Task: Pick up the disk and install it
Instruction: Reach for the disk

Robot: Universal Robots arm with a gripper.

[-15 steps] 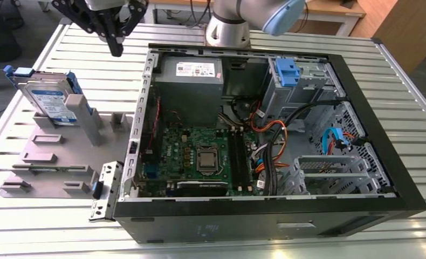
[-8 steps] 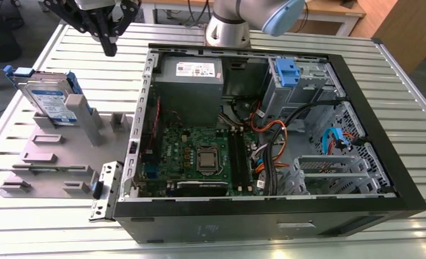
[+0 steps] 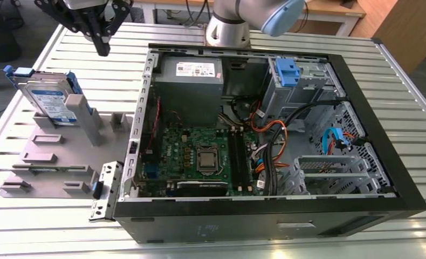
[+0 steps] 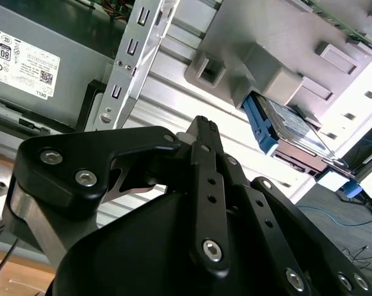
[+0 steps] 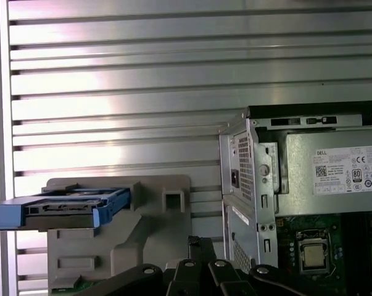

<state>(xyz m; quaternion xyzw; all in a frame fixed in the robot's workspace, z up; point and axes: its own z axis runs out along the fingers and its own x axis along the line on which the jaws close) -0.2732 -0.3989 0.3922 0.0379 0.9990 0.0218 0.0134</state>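
Poised above the slatted metal table [image 3: 33, 232], toward its far corner on the exterior view's left: the gripper [image 3: 101, 49], black, pointing down, fingers brought together with nothing between them. Same closed, narrow tip in both wrist views, as with the gripper [image 4: 202, 123] above bare table slats. Standing on its long edge in a grey holder [image 3: 55, 156], near the table's edge on the exterior view's left: the disk [image 3: 49, 100], silver, white-and-blue label facing out, framed in blue plastic. Well apart from the gripper, touched by nothing but the holder. Seen edge-on in the first wrist view: the disk [image 5: 68, 209], blue frame outlining it, resting in the holder [image 5: 148, 209]. In the second wrist view, the disk [image 4: 290, 126] tucked against the holder's grey block [image 4: 266, 55]. Just beside the holder, across the table's middle and toward the exterior view's right: an open computer case [image 3: 270, 229], lying on its side. Inside, at the far corner closest to the gripper, a grey power supply [image 3: 191, 81] with a white sticker; next to it a green circuit board [image 3: 198, 154]. Further along the far wall, a metal drive bay with a blue latch [image 3: 286, 73], and loose orange, black and blue cables [image 3: 299, 121] near it. Beyond the case's far wall, the robot arm [image 3: 231, 27], grey with a pale blue cap.
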